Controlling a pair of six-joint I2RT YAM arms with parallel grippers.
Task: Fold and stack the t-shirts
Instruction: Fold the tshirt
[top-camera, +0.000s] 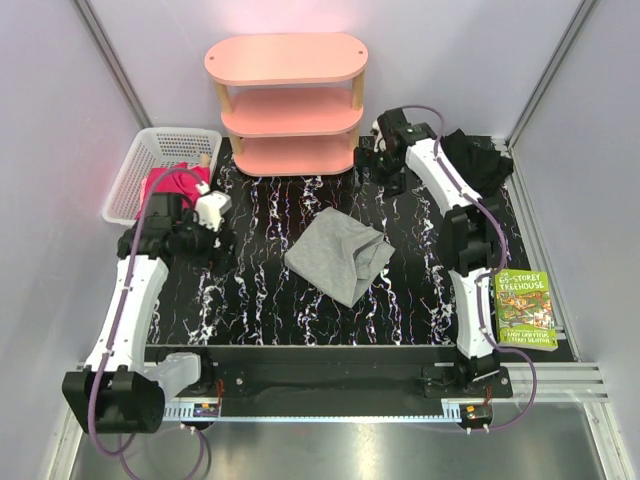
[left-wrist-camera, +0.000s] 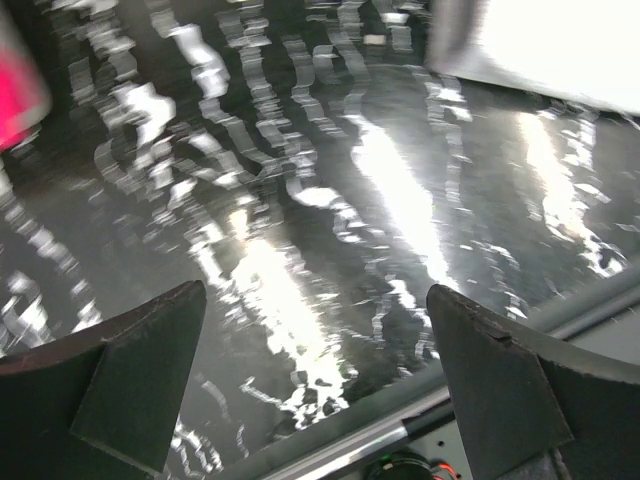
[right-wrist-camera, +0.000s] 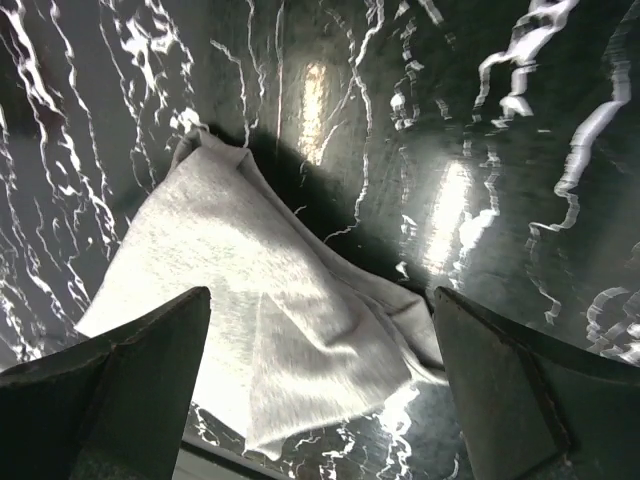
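Note:
A grey t-shirt (top-camera: 338, 255) lies folded into a rough diamond in the middle of the black marbled table (top-camera: 260, 300). A black t-shirt (top-camera: 478, 160) sits bundled at the back right, beside the right arm. A magenta-pink t-shirt (top-camera: 165, 186) lies in the white basket (top-camera: 128, 170). My right gripper (top-camera: 373, 160) hangs open above the table behind the grey shirt; in its wrist view the grey t-shirt (right-wrist-camera: 250, 300) lies below the wide jaws (right-wrist-camera: 322, 295), which hold nothing. My left gripper (top-camera: 205, 240) is open over bare table (left-wrist-camera: 315, 295), near the basket.
A pink three-tier shelf (top-camera: 288, 100) stands at the back centre. A green-covered book (top-camera: 525, 310) lies at the right edge by the right arm's base. Walls close in on both sides. A blurred pink patch (left-wrist-camera: 15, 90) shows in the left wrist view's corner.

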